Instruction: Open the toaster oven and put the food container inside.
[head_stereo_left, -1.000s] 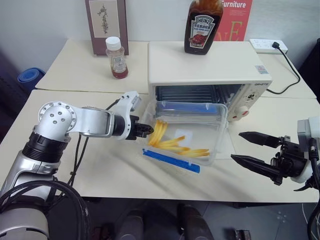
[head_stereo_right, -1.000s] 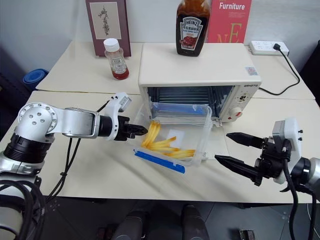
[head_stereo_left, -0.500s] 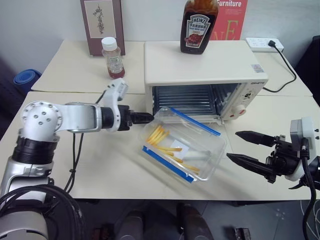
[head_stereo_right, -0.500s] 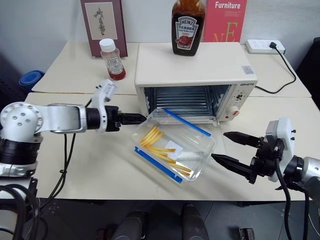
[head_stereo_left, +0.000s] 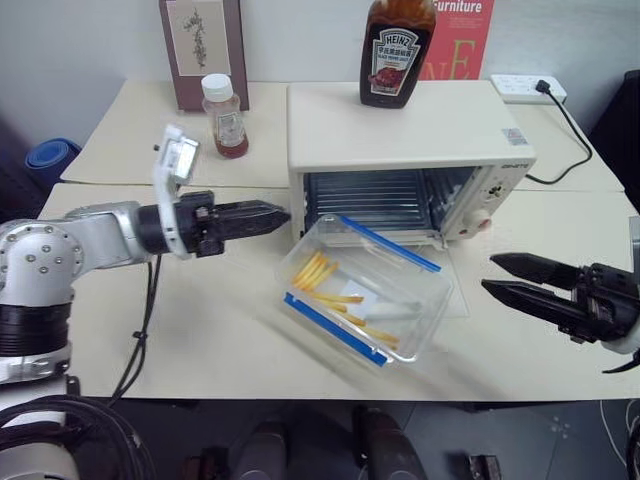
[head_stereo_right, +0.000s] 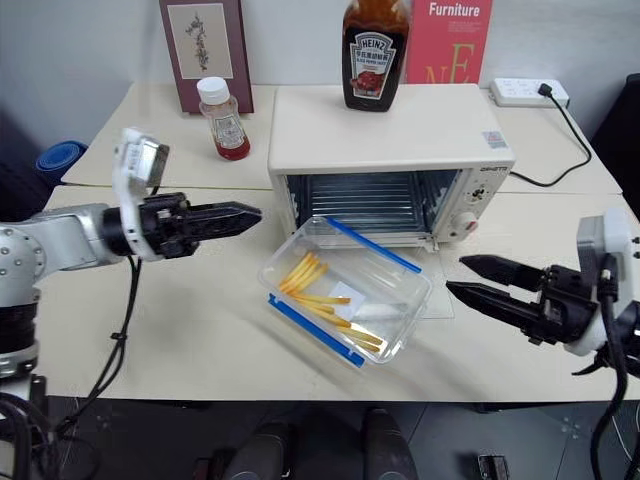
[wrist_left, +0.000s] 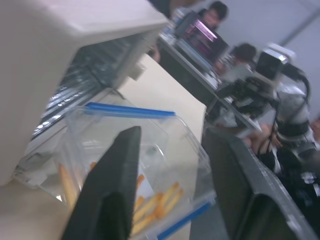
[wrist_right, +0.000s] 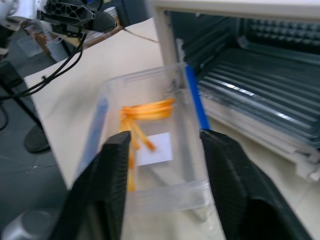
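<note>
Nearest me, the table's (head_stereo_left: 180, 350) front edge is bare. The food container (head_stereo_left: 365, 290) sits just back from the front edge, about mid-width, skewed diagonally and seemingly tipped, its far end on or against the let-down glass door, though I can't tell if it's truly resting on it. Fries are loose inside, with blue clip strips along both long sides.

My right gripper (head_stereo_left: 520, 282) hovers off the container's right end, apart from it; fingers parted, nothing between them. My left gripper (head_stereo_left: 262, 216) hangs level beyond the container's left corner, pointing at the toaster oven's (head_stereo_left: 410, 135) left front; its fingers are parted, a little under half open, and closing. It holds nothing.

The oven stands at the table's back edge, right of centre, door down, wire rack showing, big sauce bottle (head_stereo_left: 398, 50) on its roof. A small sauce bottle (head_stereo_left: 226, 115) is at the back left by a framed picture (head_stereo_left: 204, 50).

Risks, my guess: the container is crooked to the opening, so a push from one end could jam a corner on the door frame or spin it toward the front edge. A one-sided pinch on a thin clear wall may slip or tilt it and dump the fries. A high left arm swing could clip the oven and topple the big bottle.
</note>
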